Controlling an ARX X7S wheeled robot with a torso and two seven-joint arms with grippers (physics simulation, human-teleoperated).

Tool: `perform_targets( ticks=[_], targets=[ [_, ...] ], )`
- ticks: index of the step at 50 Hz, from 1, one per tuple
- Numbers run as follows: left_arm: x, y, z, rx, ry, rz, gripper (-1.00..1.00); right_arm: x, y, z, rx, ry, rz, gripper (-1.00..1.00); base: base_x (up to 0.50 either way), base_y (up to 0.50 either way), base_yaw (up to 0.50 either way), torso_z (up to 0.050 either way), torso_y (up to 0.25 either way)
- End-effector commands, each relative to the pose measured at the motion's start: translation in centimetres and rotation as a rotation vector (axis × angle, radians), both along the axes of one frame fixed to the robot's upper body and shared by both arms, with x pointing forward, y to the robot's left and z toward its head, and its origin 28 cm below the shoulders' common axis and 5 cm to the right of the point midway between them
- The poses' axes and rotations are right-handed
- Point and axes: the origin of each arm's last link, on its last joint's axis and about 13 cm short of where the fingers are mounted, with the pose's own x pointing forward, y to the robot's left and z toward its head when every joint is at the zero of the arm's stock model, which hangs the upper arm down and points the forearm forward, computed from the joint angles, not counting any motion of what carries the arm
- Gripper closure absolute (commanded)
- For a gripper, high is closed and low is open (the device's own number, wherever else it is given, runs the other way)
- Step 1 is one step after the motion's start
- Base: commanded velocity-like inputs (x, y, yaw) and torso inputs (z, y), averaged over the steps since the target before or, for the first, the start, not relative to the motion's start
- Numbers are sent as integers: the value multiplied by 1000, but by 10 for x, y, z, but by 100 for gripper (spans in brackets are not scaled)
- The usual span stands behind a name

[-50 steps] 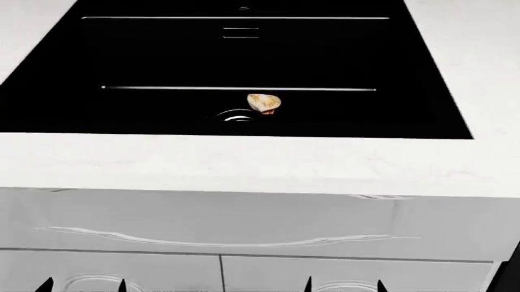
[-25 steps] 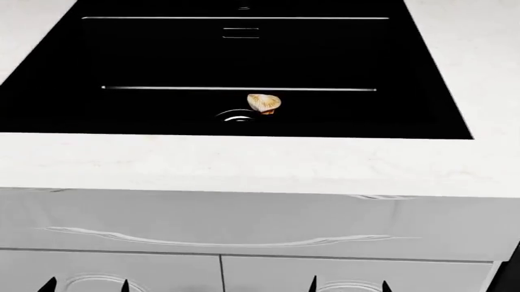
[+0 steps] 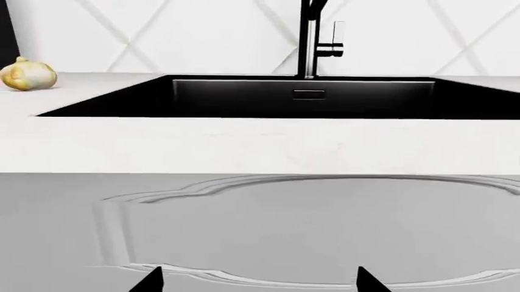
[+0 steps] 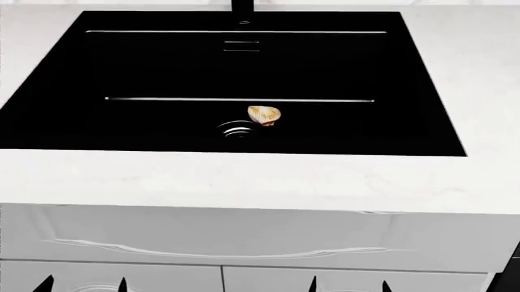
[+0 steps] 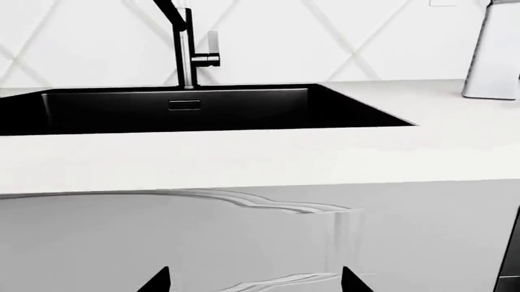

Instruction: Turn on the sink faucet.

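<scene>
We hold both tools low before the cabinet front, left tool and right tool spread wide and empty, since the sink faucet stands behind the sink, across the worktop, unreached.

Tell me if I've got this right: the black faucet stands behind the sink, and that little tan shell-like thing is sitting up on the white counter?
Not quite. The faucet does stand behind the sink, but the tan shell-like thing lies inside the basin, right beside the drain, not on the white counter. The head view shows this.
</scene>
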Motion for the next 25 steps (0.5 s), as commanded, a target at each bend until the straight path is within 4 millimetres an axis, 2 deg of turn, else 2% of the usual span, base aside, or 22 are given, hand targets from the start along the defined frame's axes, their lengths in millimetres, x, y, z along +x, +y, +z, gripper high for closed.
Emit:
perform_targets(
  ticks=[1,18,25],
  targets=[
    [2,-3,0,8,-3,-5,-100,0,0,0,-4,-1,0,-100,0,0,0,50,0],
    [-3,2,1,-2,-27,-9,-100,0,0,1,-5,-9,-3,-100,0,0,0,50,0],
    [0,0,3,0,-7,22,-100,-1,0,2,-1,-14,-6,-100,0,0,0,0,0]
  ],
)
